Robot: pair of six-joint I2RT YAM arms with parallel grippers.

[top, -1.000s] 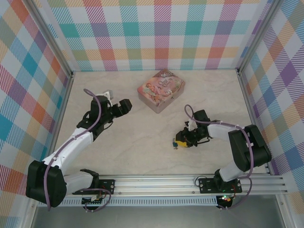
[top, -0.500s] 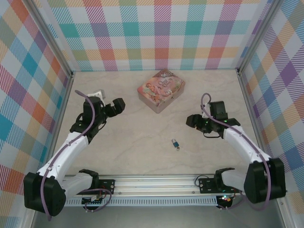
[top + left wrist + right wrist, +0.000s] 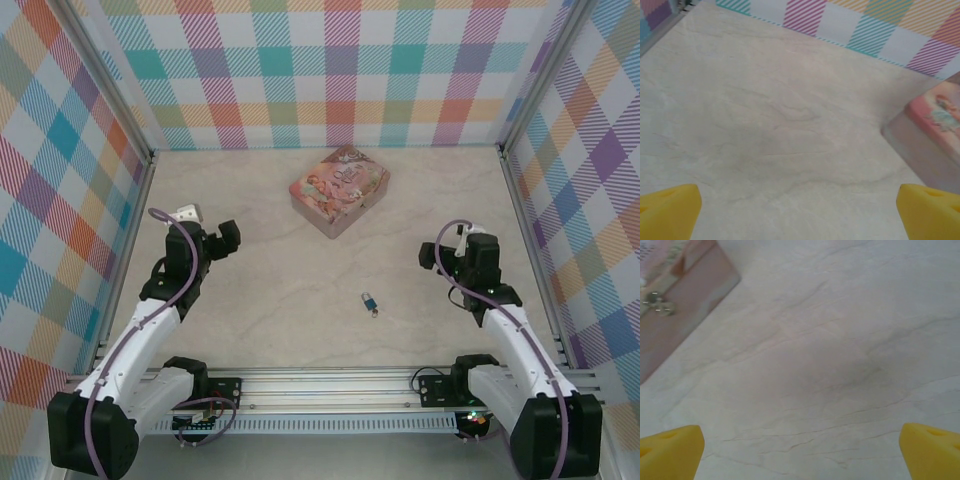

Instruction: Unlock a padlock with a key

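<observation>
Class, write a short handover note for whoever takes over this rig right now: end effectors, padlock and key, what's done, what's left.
Left end effector: open, empty, over bare table.
Right end effector: open, empty, to the right of the padlock.
Padlock lies free on the table; the key seems to be at its near end.
Done: too small to tell whether it is unlocked.
To do: check it; if locked, hold padlock, turn key.

Padlock (image 3: 369,300) on the table's (image 3: 280,310) near middle, key (image 3: 375,312) just beside it, tin (image 3: 339,190) well behind, toward the back wall
</observation>
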